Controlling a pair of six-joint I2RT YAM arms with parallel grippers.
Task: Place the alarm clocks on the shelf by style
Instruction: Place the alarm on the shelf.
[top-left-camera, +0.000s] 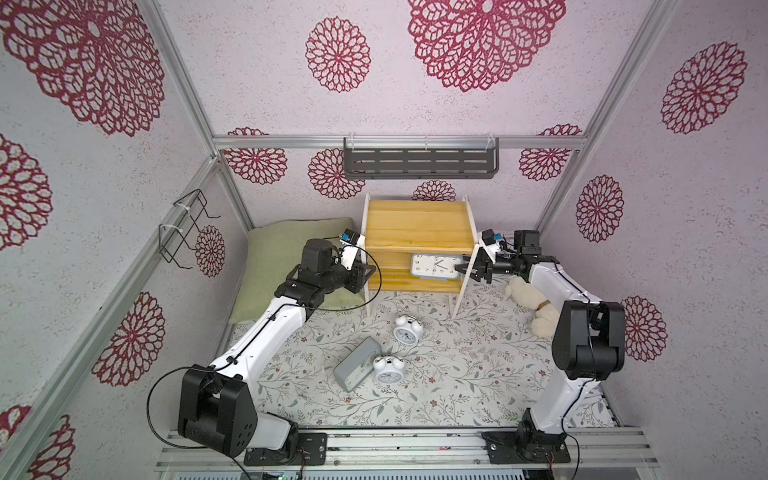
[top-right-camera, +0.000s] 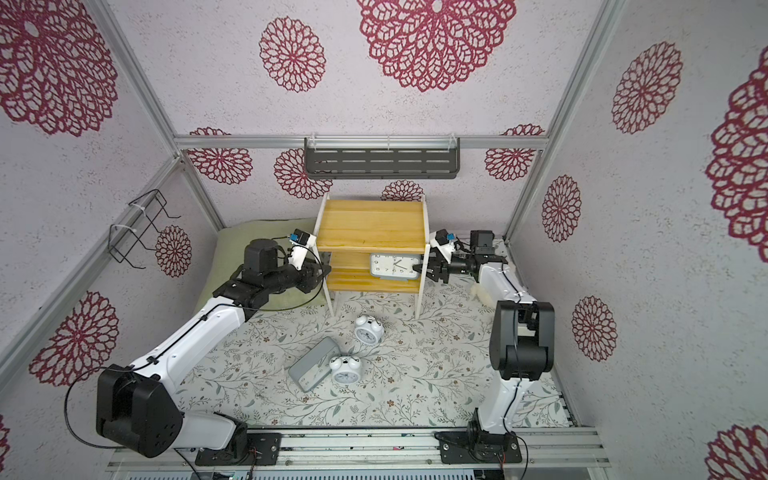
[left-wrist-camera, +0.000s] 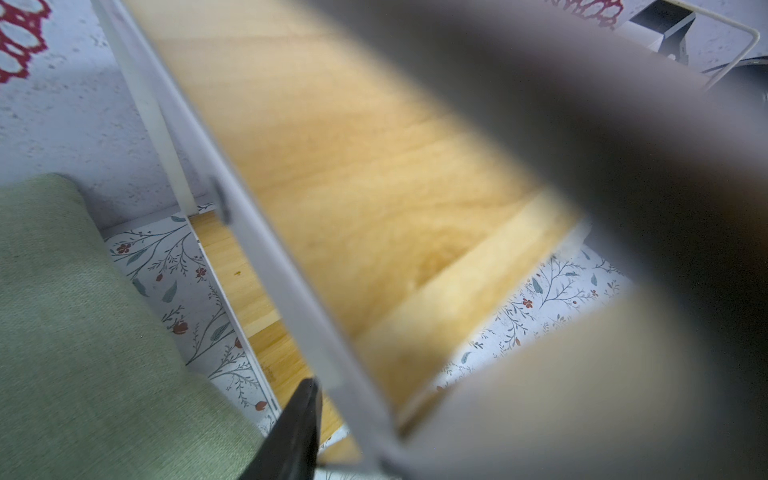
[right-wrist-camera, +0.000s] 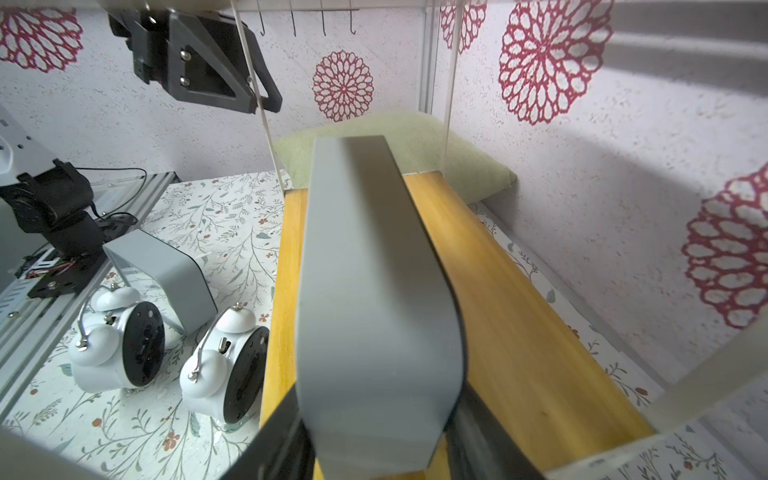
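— How many clocks do you count?

— Four: two grey rectangular ones and two white round twin-bell ones.

— How many are on the shelf (top-left-camera: 415, 224)?

— One. The shelved grey clock (top-left-camera: 434, 266) stands on the lower of the two wooden boards, toward the right end, with its face forward.

— And the other three?

— All on the floral cloth (top-left-camera: 478, 374) in front of the shelf. The loose grey clock (top-left-camera: 358, 369) sits at an angle. The near round clock (top-left-camera: 388, 369) is just beside it, and I cannot tell if they touch. The far round clock (top-left-camera: 408, 329) stands apart from both, nearer the shelf.

— Two grippers?

— Two. The right gripper (top-left-camera: 463, 267) reaches in from the shelf's right side. Its two fingers are apart, with the end of the shelved grey clock between them. The right wrist view shows one finger on each side, but I cannot tell whether they press the casing.

— The left gripper (top-left-camera: 360, 275)?

— It is at the shelf's left side frame. The left wrist view is blurred. One dark finger (left-wrist-camera: 299, 432) lies beside the white frame bar, and I cannot tell whether the fingers clamp it or stand off.

— Anything else?

— One green pillow (top-left-camera: 282, 253), one white plush toy (top-left-camera: 536, 303), one dark slotted rack (top-left-camera: 419, 162) and one black wire basket (top-left-camera: 183, 232).
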